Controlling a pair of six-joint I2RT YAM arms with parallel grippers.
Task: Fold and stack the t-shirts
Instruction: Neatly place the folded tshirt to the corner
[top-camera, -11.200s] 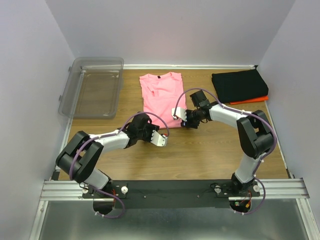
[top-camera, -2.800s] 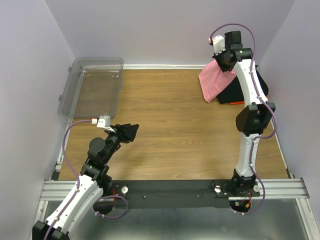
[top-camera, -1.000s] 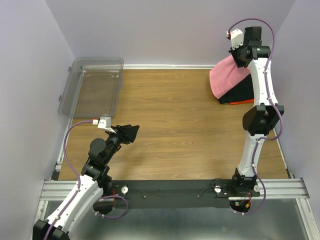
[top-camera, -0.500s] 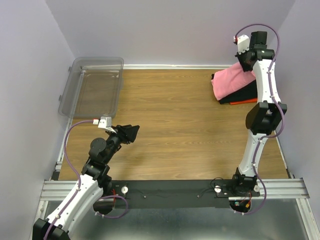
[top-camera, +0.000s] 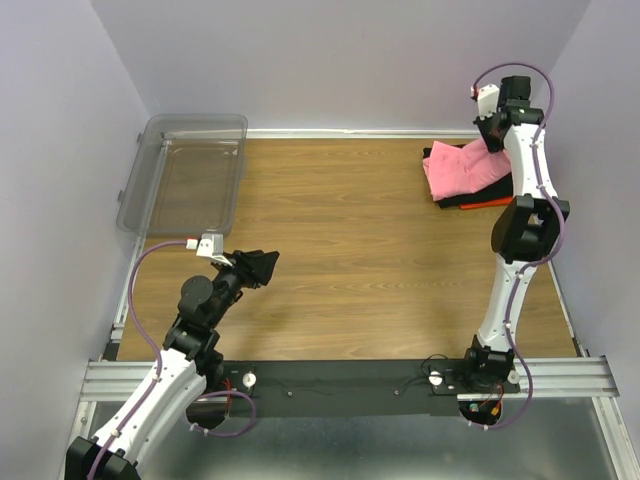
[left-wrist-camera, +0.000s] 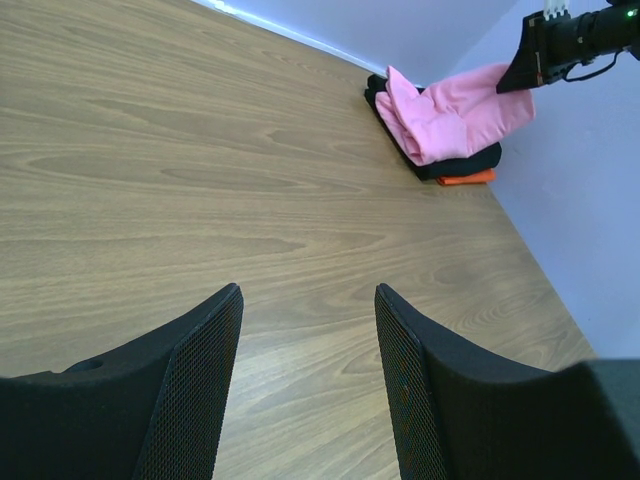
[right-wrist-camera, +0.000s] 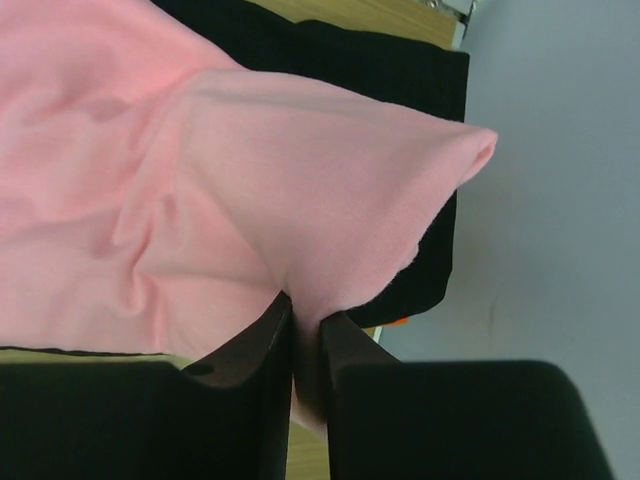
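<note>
Within right pincer (right-wrist-camera: 304, 328), pink t-shirt (right-wrist-camera: 200, 200); beneath, black t-shirt (right-wrist-camera: 380, 70)

Wood-grain desk (top-camera: 350, 250), light brown, grain running left-right, w/ pale lilac walls on 3 sides. Far-left corner: a clear plastic bin (top-camera: 135, 190), rectangular, sitting flat on the wood, long side along the left wall. Far-right corner, well apart from the bin: a small stack. The orange tee (left-wrist-camera: 465, 179) is the bottom layer, flat on the desk, only a thin edge showing. The black tee (left-wrist-camera: 470, 162) lies on that, and the pink tee (top-camera: 458, 168) is on top, rumpled.
</note>
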